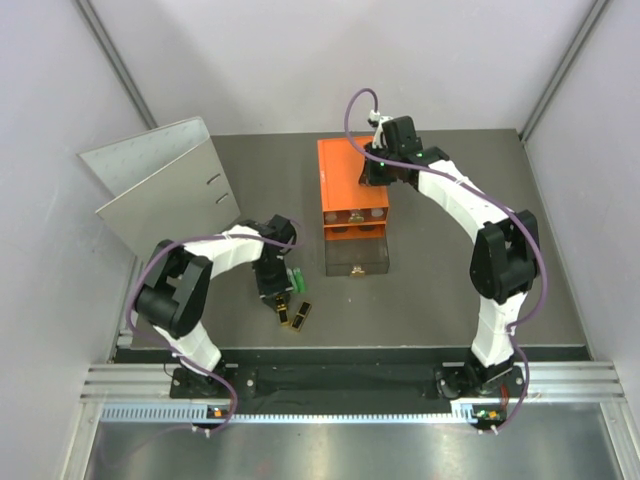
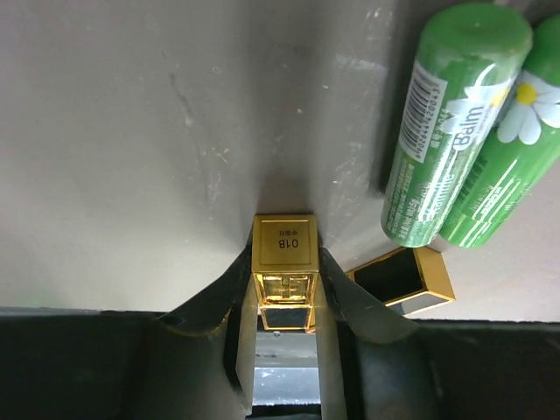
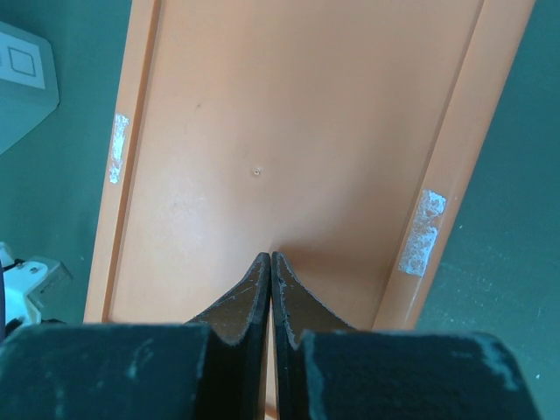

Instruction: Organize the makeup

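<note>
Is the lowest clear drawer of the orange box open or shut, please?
Open: the clear plastic drawer juts out well in front of the orange box.

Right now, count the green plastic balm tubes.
2. One green tube lies beside the other, touching, right of the black-gold case in the left gripper. Others may be hidden.

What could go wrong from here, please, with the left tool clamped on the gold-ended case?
The left tool pinches the black-gold case with its gold end beyond the fingertips; it may pivot or slip. The second case lies beside one finger and the green tubes sit close; either could be knocked.
</note>
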Tool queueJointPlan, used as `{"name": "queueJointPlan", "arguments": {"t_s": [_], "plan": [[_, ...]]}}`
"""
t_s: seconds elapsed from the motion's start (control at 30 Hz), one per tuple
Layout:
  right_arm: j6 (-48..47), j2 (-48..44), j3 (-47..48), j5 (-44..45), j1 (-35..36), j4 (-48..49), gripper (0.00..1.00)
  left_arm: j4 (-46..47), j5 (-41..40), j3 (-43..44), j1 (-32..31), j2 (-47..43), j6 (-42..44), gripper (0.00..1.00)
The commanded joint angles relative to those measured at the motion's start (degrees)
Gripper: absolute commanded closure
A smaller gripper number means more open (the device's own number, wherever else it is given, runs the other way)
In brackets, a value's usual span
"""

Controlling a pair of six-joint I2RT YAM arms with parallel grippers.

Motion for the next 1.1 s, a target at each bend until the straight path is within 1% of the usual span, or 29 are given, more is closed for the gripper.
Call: {"name": "queueJointPlan", "arguments": {"t_s": [0.0,0.1,0.17,0.2,0.3,0.4,0.5,0.7,0.87,1.0,1.07], "plan": [[-0.2,0.1,-2.2,0.1,-1.0,1.7,1.00,-2.3,-3.9,3.5,-0.2,-4.1,0.3,1.00],[-0.1,-0.2,-2.7,0.1,-0.9,2.0,1.00,-5.3,-4.1,8.5,-0.2,-6.5,1.4,1.00],[-0.1,0.0,-2.7,-0.2,-1.0,2.1,1.00,-6.5,-3.9,13.5,-0.2,-7.2,2.5,1.00],[0.0,0.0,-2.9,-0.2,-1.0,2.1,1.00,-7.0,-3.8,17.0,-0.2,-7.1,2.7,1.00],[0.0,0.2,-3.1,-0.4,-1.0,2.3,1.00,-8.6,-1.9,24.0,-0.2,-4.6,4.2,1.00],[-0.1,0.0,-3.2,-0.6,-1.0,2.3,1.00,-6.8,-0.6,28.5,-0.4,-2.2,4.3,1.00],[-0.1,0.0,-3.3,-0.7,-1.0,2.2,1.00,-4.1,1.8,31.4,-1.0,0.7,4.1,1.00],[-0.4,-0.1,-4.0,-0.8,-1.0,2.1,1.00,-2.3,4.7,38.1,-3.2,7.8,4.2,1.00],[-0.4,-0.4,-4.6,-0.8,-1.0,2.1,1.00,-2.5,5.0,43.9,-5.4,12.9,4.5,1.00],[-0.5,-0.5,-4.9,-0.8,-0.9,2.2,1.00,-2.0,5.4,45.6,-5.7,14.8,4.4,1.00],[-0.5,-0.5,-5.1,-0.9,-1.0,2.2,1.00,-2.0,4.9,46.2,-5.8,15.7,4.4,0.91]]}}
